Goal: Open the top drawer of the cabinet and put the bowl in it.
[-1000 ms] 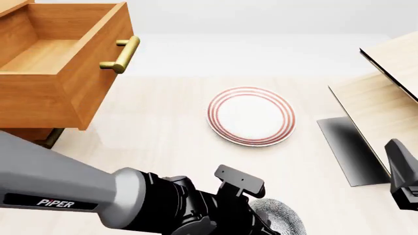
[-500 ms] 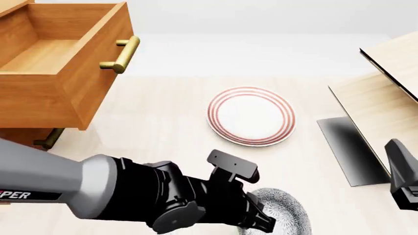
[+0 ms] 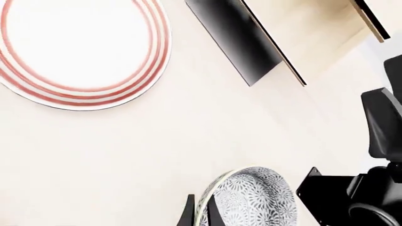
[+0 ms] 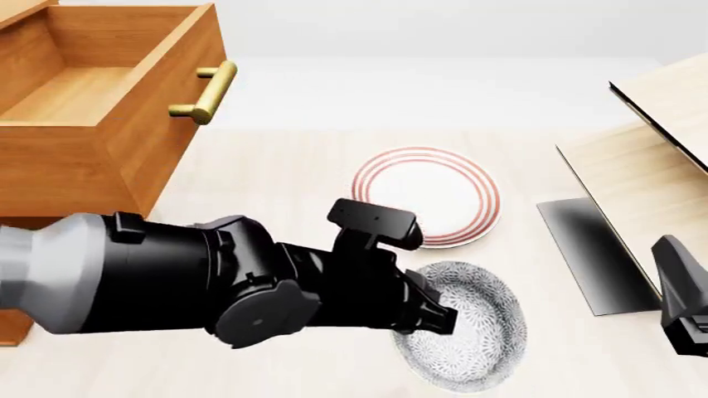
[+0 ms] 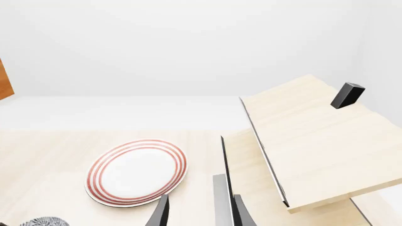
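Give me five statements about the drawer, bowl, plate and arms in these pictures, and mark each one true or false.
1. The top drawer stands open. True.
2. The bowl lies inside the drawer. False: it is by the left gripper, over the table.
3. The left gripper's fingers straddle the bowl's rim. True.
4. The plate holds the bowl. False: the plate is bare.
5. The right gripper holds the plate. False: it holds nothing.

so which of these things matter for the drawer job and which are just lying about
Job:
- open orange-brown wooden top drawer with brass bar handle
- speckled grey-and-white bowl, its rim between the left gripper fingers

Lying about:
- flat white red-ringed plate
- pale light-wood structure
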